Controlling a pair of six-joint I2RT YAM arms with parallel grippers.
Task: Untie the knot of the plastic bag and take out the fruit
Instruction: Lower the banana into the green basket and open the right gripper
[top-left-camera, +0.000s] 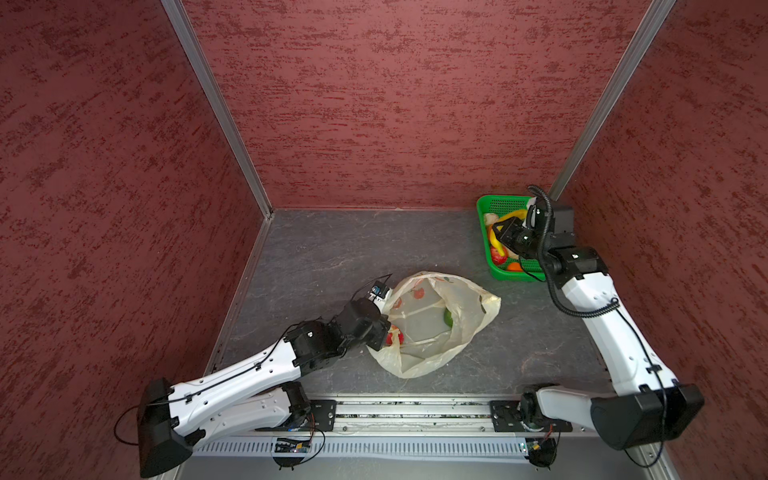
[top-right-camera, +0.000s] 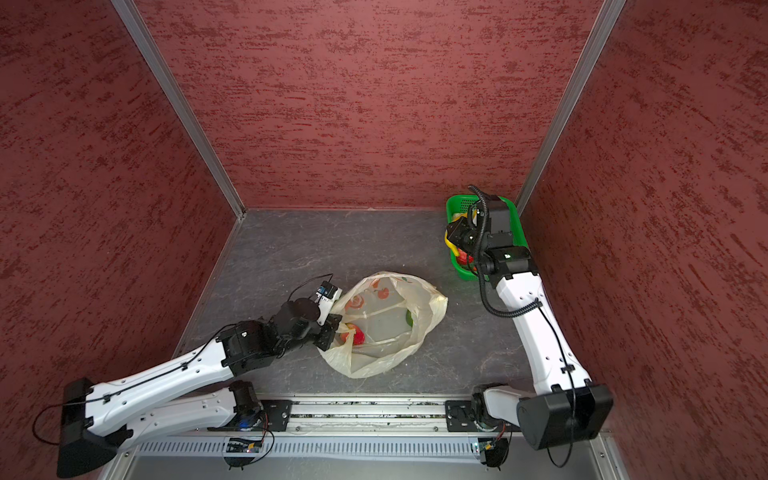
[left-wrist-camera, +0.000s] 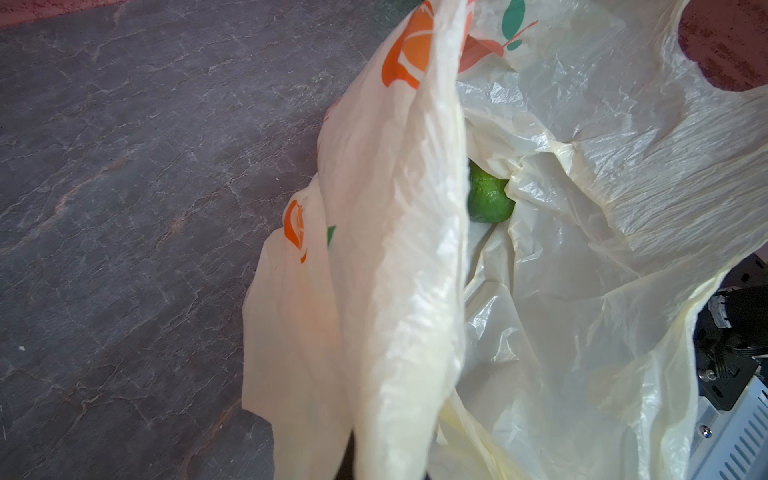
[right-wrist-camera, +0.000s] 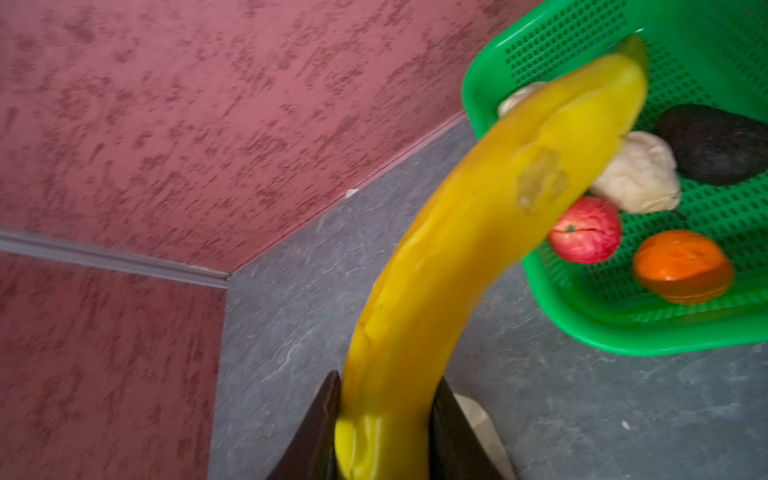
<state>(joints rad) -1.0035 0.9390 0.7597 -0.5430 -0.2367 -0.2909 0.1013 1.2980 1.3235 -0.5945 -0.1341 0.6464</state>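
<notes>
Meanwhile the right gripper clamps a long yellow toy banana over the green mesh plastic basket, and the fully closed left gripper pinches the rim of the open-mouthed pale-yellow translucent plastic bag, a round green fruit inside.

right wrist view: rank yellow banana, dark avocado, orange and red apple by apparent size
1. long yellow banana, largest, but nearest the camera
2. dark oval avocado and round orange fruit, about alike
3. round red apple, partly behind the banana
</notes>
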